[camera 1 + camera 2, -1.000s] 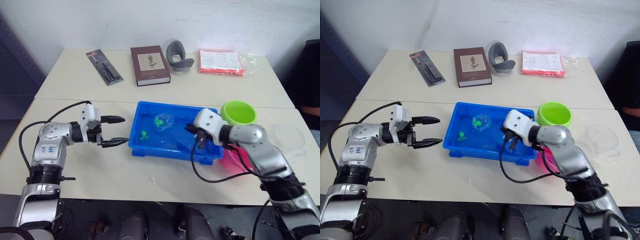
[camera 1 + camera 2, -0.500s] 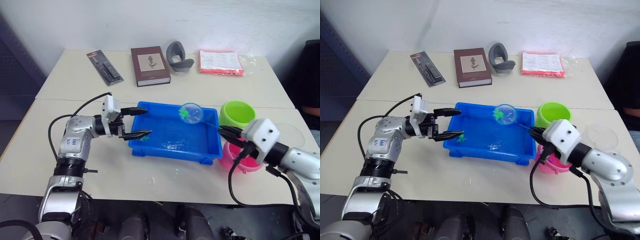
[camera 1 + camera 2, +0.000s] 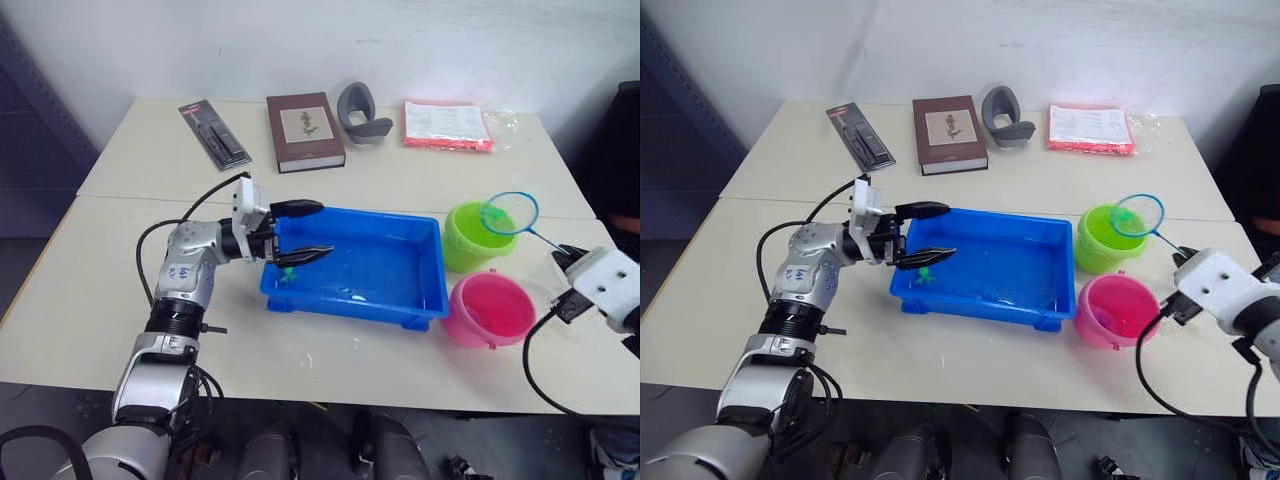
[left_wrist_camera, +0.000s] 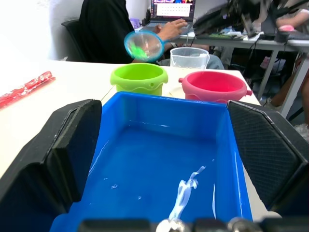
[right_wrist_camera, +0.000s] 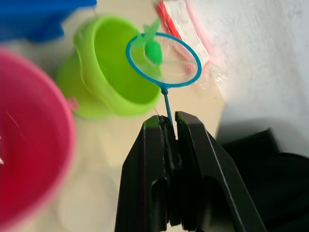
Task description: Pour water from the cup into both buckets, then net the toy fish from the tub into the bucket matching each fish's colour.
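Note:
The blue tub (image 3: 428, 272) sits mid-table with a green toy fish (image 3: 290, 272) at its left end. My left gripper (image 3: 327, 229) hovers open over that end, its fingers (image 4: 72, 145) straddling the tub. To the tub's right stand the lime green bucket (image 3: 468, 238) and the pink bucket (image 3: 490, 310). My right gripper (image 5: 167, 119) is shut on the thin handle of the net (image 3: 509, 213), holding the hoop above the green bucket's far rim. A green fish (image 5: 153, 49) lies in the mesh. The clear cup (image 4: 189, 57) stands beyond the buckets.
At the back of the table lie a black package (image 3: 215, 133), a brown book (image 3: 305, 130), a grey curved holder (image 3: 360, 112) and a red packet (image 3: 447, 125). A person (image 4: 111, 29) sits at a laptop beyond the table's right side.
My right gripper has swung the net with the green fish out of the tub and to the right, over the green bucket. My left gripper has moved right, over the tub's left end.

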`<state>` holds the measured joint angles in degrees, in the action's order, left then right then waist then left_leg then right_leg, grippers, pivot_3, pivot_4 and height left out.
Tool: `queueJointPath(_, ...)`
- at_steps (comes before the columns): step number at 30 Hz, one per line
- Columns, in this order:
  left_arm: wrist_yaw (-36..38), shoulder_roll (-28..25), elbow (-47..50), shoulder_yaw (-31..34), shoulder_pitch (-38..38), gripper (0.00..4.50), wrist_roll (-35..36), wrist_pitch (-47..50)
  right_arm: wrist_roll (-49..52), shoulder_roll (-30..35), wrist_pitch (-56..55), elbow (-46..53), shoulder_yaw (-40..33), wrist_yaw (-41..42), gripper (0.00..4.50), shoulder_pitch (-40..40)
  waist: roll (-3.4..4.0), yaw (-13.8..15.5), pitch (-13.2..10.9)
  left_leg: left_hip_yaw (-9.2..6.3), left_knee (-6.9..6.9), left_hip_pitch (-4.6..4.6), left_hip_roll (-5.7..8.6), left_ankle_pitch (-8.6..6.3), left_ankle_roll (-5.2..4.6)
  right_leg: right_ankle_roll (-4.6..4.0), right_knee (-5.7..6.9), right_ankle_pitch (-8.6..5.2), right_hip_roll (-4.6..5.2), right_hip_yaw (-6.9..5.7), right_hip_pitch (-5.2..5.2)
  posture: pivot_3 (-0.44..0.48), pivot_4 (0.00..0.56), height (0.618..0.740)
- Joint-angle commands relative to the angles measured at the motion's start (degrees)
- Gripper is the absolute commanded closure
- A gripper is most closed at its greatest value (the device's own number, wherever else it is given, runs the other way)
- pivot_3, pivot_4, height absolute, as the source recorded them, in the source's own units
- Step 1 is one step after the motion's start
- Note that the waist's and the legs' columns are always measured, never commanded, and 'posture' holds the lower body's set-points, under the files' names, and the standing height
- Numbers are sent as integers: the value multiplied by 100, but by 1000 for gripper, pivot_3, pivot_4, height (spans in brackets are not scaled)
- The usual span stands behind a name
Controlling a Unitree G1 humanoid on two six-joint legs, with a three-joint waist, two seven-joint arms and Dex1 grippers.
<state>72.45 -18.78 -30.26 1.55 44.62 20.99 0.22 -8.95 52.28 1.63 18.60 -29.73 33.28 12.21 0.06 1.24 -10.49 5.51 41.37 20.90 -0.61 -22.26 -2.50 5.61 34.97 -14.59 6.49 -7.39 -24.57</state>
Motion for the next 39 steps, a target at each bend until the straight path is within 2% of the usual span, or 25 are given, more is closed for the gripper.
queueJointPath(1, 20, 62, 39, -3, 133, 34, 50, -74, -1076, 295, -994, -555, 54, -906, 4500, -123, 1, -11, 0, 1, -1, -3, -2, 0, 1, 0, 1, 0, 0, 2, 0, 0, 150, 740)
queueJointPath(5, -6, 127, 93, -33, 112, 34, 57, -51, -2245, 727, -1792, -1077, 367, -1716, 4500, -102, 1, -6, 0, 9, -11, -14, -2, 3, 6, 0, 1, 0, 1, 10, 1, 0, 150, 740)
queueJointPath(11, -3, 200, 65, -48, 115, 34, 39, -100, -3250, 1196, -2575, -1446, 635, -2576, 4500, -123, 1, 7, 0, 12, -13, -16, -2, 5, 8, 0, -1, 0, 1, 13, 3, 0, 150, 740)
queueJointPath(21, -33, 287, 89, -56, 47, 34, 27, -207, -3626, 1193, -2952, -1603, 397, -3280, 4500, 205, 1, 2, 0, 9, -18, -18, -4, 6, 11, 0, -9, 0, -2, 11, 9, 0, 150, 740)
queueJointPath(39, -83, 282, 193, -71, -15, 34, 37, -203, -3798, 1359, -3135, -1951, 894, -3484, 4500, -427, 1, -5, 0, 13, -28, -26, -8, 9, 16, 0, -12, -1, -7, 16, 12, 0, 150, 740)
